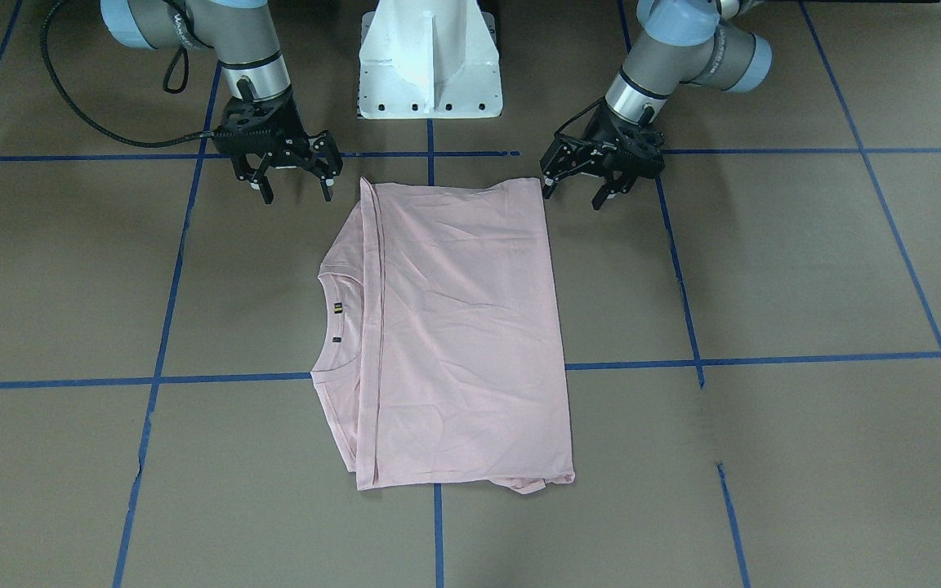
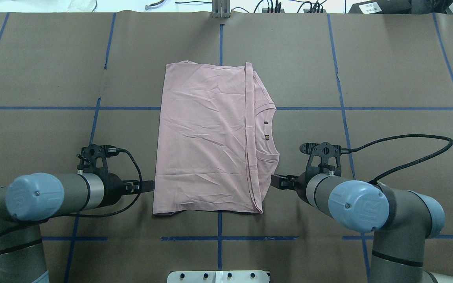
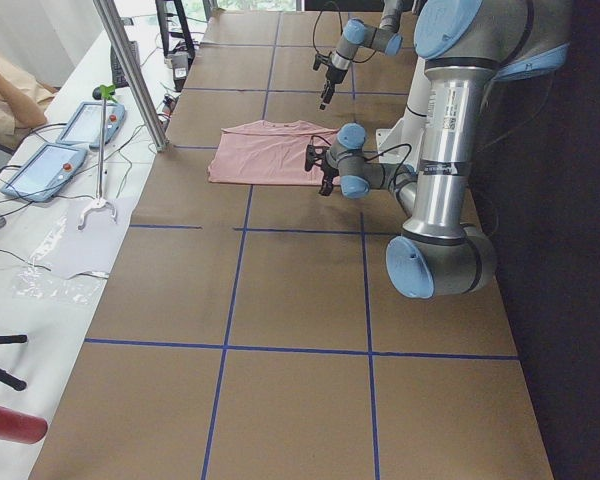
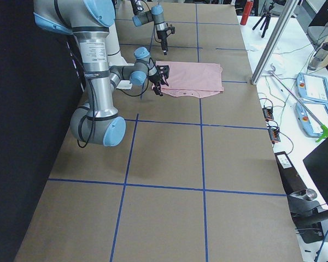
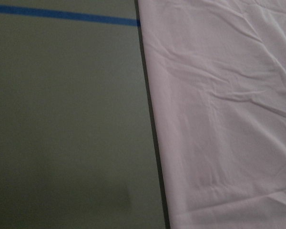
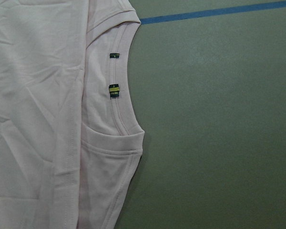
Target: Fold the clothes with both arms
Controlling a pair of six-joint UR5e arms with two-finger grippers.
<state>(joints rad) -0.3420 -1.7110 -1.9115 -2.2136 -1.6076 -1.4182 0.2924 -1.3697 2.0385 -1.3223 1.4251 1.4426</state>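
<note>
Jaws on both arms stand spread wide with nothing between them, as the front-facing view shows. The shirt (image 1: 462,327) lies flat on the counter (image 1: 805,269) as a neat rectangle. Its hem is laid over toward the collar (image 6: 128,95), and no print faces up. The left arm (image 1: 683,57) hangs its jaws just off the shirt's robot-side corner at the folded edge. The right arm (image 1: 234,41) hangs its jaws off the matching corner on the collar side. Neither touches cloth. I judge that one lengthwise fold is done and that a second fold, from the robot-side edge to the far edge, is being lined up. That would call for both jaws to drop onto their corners and pinch every layer. They would then lift and carry across together, so the stack does not skew. The overhead view hides the jaws behind the wrists and shows only their tips beside the shirt. The right wrist view shows two small tags (image 6: 114,89) inside the collar and the stitched hem line. The left wrist view shows the shirt's clean folded edge and a strip of blue tape (image 5: 62,13) beyond it.
</note>
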